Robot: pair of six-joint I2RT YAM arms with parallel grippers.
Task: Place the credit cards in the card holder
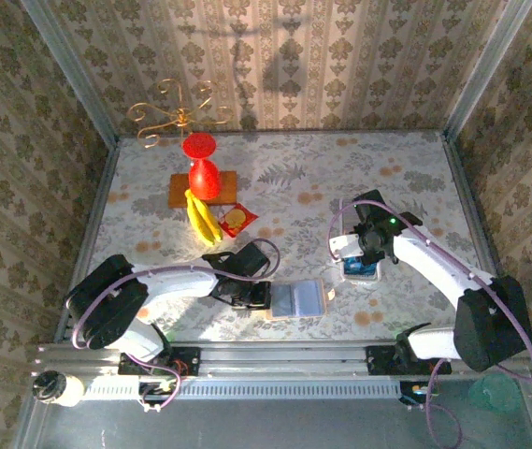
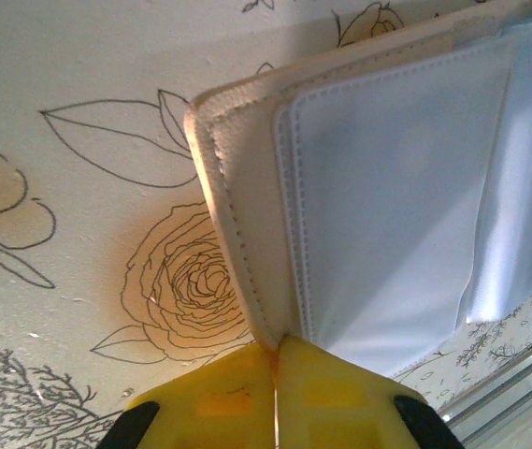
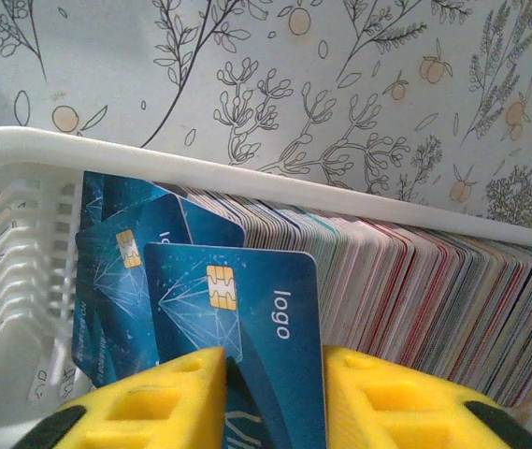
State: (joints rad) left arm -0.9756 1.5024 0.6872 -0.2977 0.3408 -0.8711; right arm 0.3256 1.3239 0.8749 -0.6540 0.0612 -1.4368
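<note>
On the flowered desk [image 1: 387, 187] the move turns on one line: from the white tray [image 3: 22, 150] on my right side across to the holder [image 1: 298, 299] near the front edge, between my two arms. The holder lies open and spread flat, its long axis running left to right. Its tan cover and clear sleeves [image 2: 387, 215] face up, and the free end points toward the tray. The cards [image 3: 415, 281] stand packed on edge in the tray, a few blue ones leaning at the near end. So the holder lies to the left of my right tool [image 1: 364, 254] and a little nearer the arm bases, with bare desk between. My right arm is the nearer one to the cards, and my left is the one at the holder. My left tool [image 2: 277, 348] is closed, its yellow tips together on the holder's stitched edge at one corner, pinning it open. My right tool [image 3: 275, 360] sits down in the tray with one blue card [image 3: 247, 309] between its tips. That card's long axis seems to run back along the tool. There is a gap between the tips, and I cannot tell whether they actually pinch the card. I judge the carry must go leftward, with the card turned to meet a sleeve mouth.
</note>
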